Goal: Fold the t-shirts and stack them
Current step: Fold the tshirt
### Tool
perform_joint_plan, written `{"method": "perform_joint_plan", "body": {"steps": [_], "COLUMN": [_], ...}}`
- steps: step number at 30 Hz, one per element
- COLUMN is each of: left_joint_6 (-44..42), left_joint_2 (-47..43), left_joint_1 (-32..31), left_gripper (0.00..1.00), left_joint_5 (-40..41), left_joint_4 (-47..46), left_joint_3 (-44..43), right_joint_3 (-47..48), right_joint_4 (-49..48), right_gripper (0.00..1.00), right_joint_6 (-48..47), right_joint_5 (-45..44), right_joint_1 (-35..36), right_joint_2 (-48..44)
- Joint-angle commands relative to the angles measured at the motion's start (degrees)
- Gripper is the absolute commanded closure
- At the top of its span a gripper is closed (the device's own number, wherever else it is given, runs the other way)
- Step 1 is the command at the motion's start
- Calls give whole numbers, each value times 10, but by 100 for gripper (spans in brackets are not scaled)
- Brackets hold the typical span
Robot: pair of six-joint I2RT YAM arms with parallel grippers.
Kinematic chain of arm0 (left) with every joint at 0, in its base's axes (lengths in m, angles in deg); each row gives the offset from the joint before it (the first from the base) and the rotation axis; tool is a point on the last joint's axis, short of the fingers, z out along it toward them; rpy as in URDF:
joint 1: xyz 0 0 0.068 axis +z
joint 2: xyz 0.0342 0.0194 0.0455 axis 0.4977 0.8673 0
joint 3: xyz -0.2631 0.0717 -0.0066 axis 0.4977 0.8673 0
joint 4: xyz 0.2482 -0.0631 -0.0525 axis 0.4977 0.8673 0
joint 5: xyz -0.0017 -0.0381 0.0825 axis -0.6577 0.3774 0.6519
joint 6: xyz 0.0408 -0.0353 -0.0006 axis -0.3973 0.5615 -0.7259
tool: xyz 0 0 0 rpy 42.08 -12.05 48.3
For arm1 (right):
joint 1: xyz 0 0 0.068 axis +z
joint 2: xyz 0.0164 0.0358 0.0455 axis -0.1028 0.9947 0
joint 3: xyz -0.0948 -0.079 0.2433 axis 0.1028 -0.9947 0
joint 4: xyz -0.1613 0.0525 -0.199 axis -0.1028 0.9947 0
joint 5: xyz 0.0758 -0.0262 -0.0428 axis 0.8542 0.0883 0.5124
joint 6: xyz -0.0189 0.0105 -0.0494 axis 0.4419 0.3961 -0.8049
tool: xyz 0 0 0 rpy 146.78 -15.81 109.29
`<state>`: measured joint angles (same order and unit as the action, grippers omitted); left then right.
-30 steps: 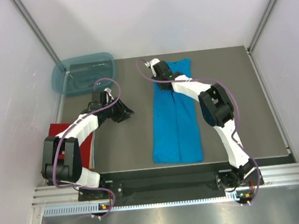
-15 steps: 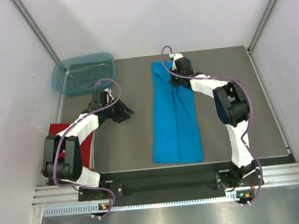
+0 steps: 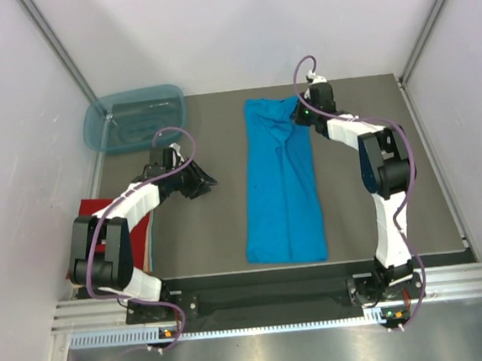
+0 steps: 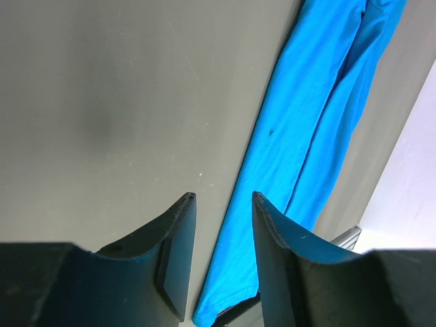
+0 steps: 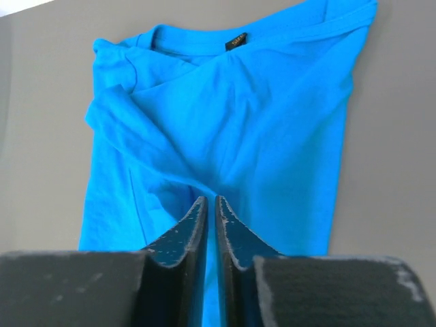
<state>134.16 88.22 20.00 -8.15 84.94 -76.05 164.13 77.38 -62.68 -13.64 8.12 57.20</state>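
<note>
The turquoise-blue t-shirt [image 3: 280, 194] lies in the middle of the table as a long narrow strip, collar at the far end. It also shows in the left wrist view [image 4: 306, 122] and the right wrist view [image 5: 238, 116]. My right gripper [image 3: 299, 115] is at the shirt's far right corner. Its jaws [image 5: 210, 199] are shut on a bunched fold of the blue cloth below the collar. My left gripper [image 3: 201, 182] is open and empty [image 4: 221, 197] over bare table left of the shirt. The red t-shirt [image 3: 92, 210] lies folded at the left edge, partly under my left arm.
A translucent blue-green tub [image 3: 134, 118] stands at the far left corner. Striped cloth [image 3: 149, 239] lies beside the red shirt. Metal frame posts rise at the far corners. A rail [image 3: 276, 296] runs along the near edge.
My right gripper has swept from the shirt's far left corner to its far right corner, pulling cloth across with it. The left arm has not moved.
</note>
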Motion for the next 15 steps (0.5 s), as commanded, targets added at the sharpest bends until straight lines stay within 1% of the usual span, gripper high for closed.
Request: {"method": "perform_joint_plan", "body": {"steps": [1, 2, 3, 4, 6, 8, 12, 14, 15], "left_joint_6": [-4, -6, -10, -11, -12, -11, -10, -11, -12], "left_joint_2": [-3, -4, -3, -3, -1, 1, 8, 8, 8], "left_joint_1": [1, 1, 1, 1, 1, 1, 1, 1, 1], "left_gripper": [57, 56, 56, 56, 56, 56, 56, 56, 56], "left_joint_5": [-10, -9, -7, -5, -3, -6, -10, -11, -12], "left_joint_4": [-28, -24, -20, -15, -16, -18, -19, -17, -15], "left_joint_3": [-5, -7, -9, -13, -13, -14, -19, -21, -22], "right_joint_3": [14, 21, 39, 49, 80, 95, 113, 130, 138], "right_joint_4": [-14, 7, 19, 30, 70, 87, 105, 127, 136], "right_gripper": [88, 84, 71, 66, 62, 64, 86, 90, 93], "right_joint_6": [-13, -40, -55, -69, -104, -141, -212, -260, -270], "right_joint_5": [-17, -28, -38, -50, -63, -64, -54, -45, -39], "right_joint_1": [7, 13, 15, 20, 29, 43, 68, 84, 87], "right_joint_2": [-14, -19, -19, -19, -15, -14, -5, 9, 16]}}
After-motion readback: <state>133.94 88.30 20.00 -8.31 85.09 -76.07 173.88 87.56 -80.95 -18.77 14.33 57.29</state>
